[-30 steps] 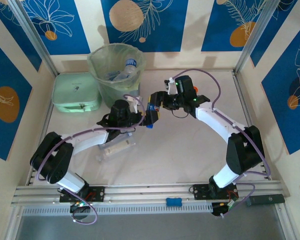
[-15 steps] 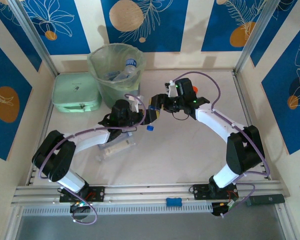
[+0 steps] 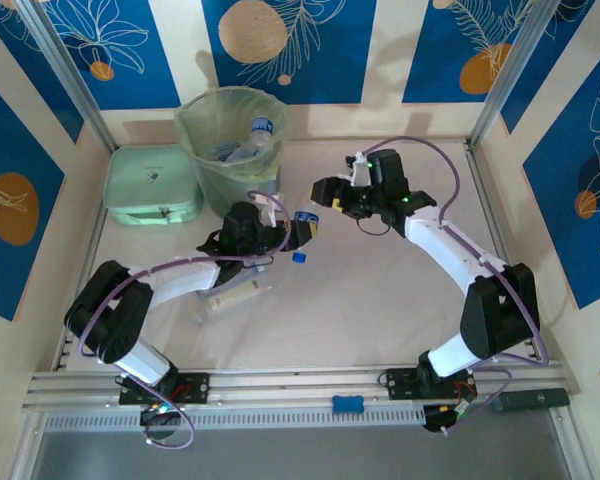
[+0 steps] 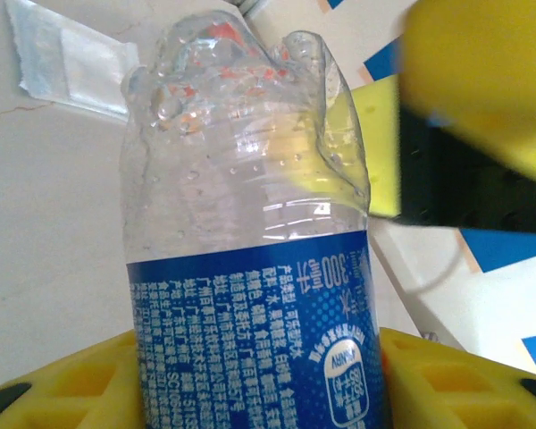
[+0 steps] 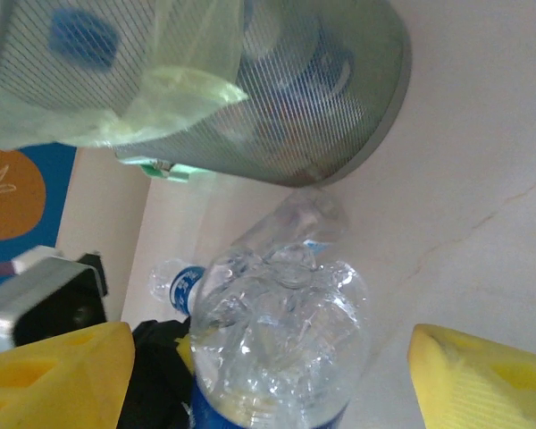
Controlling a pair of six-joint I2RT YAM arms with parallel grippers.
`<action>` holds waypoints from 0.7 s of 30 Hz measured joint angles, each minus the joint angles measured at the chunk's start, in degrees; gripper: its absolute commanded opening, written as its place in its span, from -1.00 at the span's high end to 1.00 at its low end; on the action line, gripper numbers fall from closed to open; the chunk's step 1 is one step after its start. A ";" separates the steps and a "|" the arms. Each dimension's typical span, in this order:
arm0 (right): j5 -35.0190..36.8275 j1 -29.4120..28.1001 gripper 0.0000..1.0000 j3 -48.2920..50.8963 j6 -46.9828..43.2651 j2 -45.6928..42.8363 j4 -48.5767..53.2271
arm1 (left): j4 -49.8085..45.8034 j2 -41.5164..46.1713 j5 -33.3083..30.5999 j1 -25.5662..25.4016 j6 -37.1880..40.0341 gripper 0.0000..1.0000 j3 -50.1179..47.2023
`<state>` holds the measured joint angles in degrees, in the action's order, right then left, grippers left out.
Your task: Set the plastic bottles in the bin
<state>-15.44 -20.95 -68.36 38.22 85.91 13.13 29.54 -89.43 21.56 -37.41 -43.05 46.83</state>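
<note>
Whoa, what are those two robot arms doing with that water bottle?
The left fingers are shut on a clear bottle with a blue label. The right fingers are open, with a gap on each side of that same bottle, so the left arm alone is gripping it. The bin stands close by and has bottles in it already.

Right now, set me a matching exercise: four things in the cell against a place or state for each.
1. left end effector
2. right end effector
3. bin
4. mint green box

A. jaws open
B. beside the bin
C. shut on a clear bottle
D. bottles inside

Pairs: 1-C, 2-A, 3-D, 4-B
</note>
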 measured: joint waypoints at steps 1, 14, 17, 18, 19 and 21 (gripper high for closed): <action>0.15 0.37 -0.63 0.02 0.20 -0.42 0.00 | -0.11 0.07 -0.39 0.00 0.00 0.12 -0.13; 3.08 2.73 -0.67 7.19 2.12 -3.21 -0.61 | -11.23 3.15 -1.38 3.04 4.98 0.13 10.03; 3.23 3.39 -0.67 7.39 2.12 -3.45 -0.70 | -16.94 3.15 -0.74 4.92 8.87 0.13 17.94; 3.28 3.58 -0.67 7.48 2.12 -3.65 -0.74 | -18.40 3.15 -0.44 5.64 9.94 0.13 20.44; 3.32 3.85 -0.67 7.72 2.14 -4.04 -0.94 | -19.98 3.15 -0.09 6.45 10.99 0.13 23.08; 3.43 4.15 -0.67 8.35 2.14 -4.90 -1.14 | -22.58 3.15 0.76 8.15 12.52 0.13 27.45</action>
<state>-12.01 -16.80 -60.01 40.36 81.01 11.99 6.96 -86.28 22.33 -29.26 -30.52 74.28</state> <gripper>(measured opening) 0.835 0.502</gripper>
